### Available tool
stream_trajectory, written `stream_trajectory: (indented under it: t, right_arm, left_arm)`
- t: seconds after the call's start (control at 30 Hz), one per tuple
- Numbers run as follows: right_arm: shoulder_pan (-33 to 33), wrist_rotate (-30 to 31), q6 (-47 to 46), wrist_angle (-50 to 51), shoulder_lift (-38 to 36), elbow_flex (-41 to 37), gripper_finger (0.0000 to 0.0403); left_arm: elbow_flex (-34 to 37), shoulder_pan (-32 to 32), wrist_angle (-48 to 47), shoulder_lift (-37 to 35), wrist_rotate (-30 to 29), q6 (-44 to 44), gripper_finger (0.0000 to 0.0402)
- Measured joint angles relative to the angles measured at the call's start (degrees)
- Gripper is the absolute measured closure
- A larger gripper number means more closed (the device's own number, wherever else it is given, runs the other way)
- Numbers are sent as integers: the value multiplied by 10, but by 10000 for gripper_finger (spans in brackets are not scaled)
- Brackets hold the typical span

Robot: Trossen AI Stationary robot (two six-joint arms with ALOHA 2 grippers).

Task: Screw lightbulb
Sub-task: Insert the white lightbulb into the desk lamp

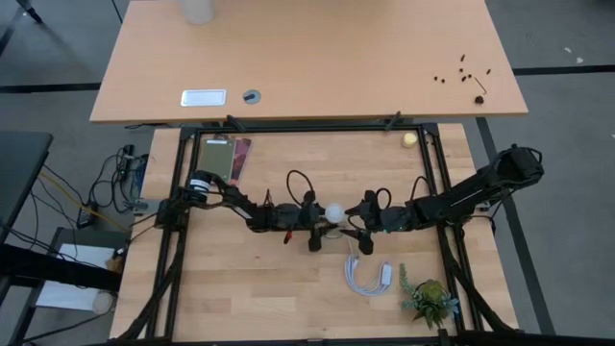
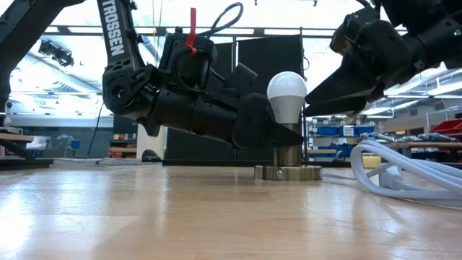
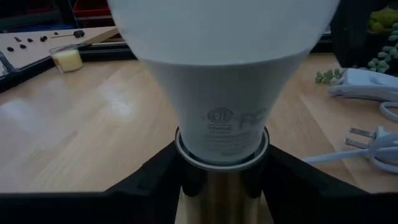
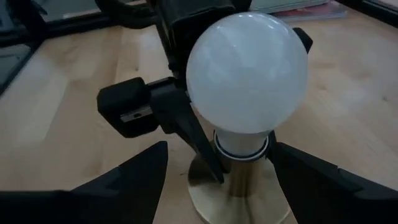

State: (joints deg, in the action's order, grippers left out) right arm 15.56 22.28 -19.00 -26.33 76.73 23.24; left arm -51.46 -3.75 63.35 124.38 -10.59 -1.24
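Note:
The frosted-white lightbulb [image 2: 287, 90] stands upright with its base in a brass socket [image 2: 288, 154]. The socket's round flat disc [image 2: 287, 172] rests on the wooden table near its middle. My left gripper [image 1: 320, 219] reaches in from the table's left and is closed around the top of the brass socket. My right gripper [image 1: 355, 222] comes from the table's right, slanting down. It is open, with its fingers at the height of the bulb's round glass, and it touches nothing. My left gripper pinches the socket between its two fingers, just below the ring where the lightbulb's neck meets it. The fingers come nearly level from the table's left. The bulb stays upright, seated in the socket, which stands on the table.
A coiled white cable with plug [image 1: 369, 277] lies just toward the near edge and right of the socket. A small green plant [image 1: 430, 300] stands at the near right. A flat card-like object [image 1: 226, 159] lies at the far left, and a small yellow thing [image 1: 410, 139] at the far right.

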Motion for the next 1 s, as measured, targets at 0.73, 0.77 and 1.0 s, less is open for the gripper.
stream_trajectory:
  t: [0.73,0.77,1.0]
  right_arm:
    - [-54,-132,150,557,2,301,75]
    - [-59,-140,157,571,7,308,74]
    - [-76,-164,251,690,92,405,68]
  left_arm:
    - [-1,0,-14,-1,131,-27,210]
    - [-1,0,-14,-1,134,-27,210]
    - [-1,2,-15,-1,132,-29,210]
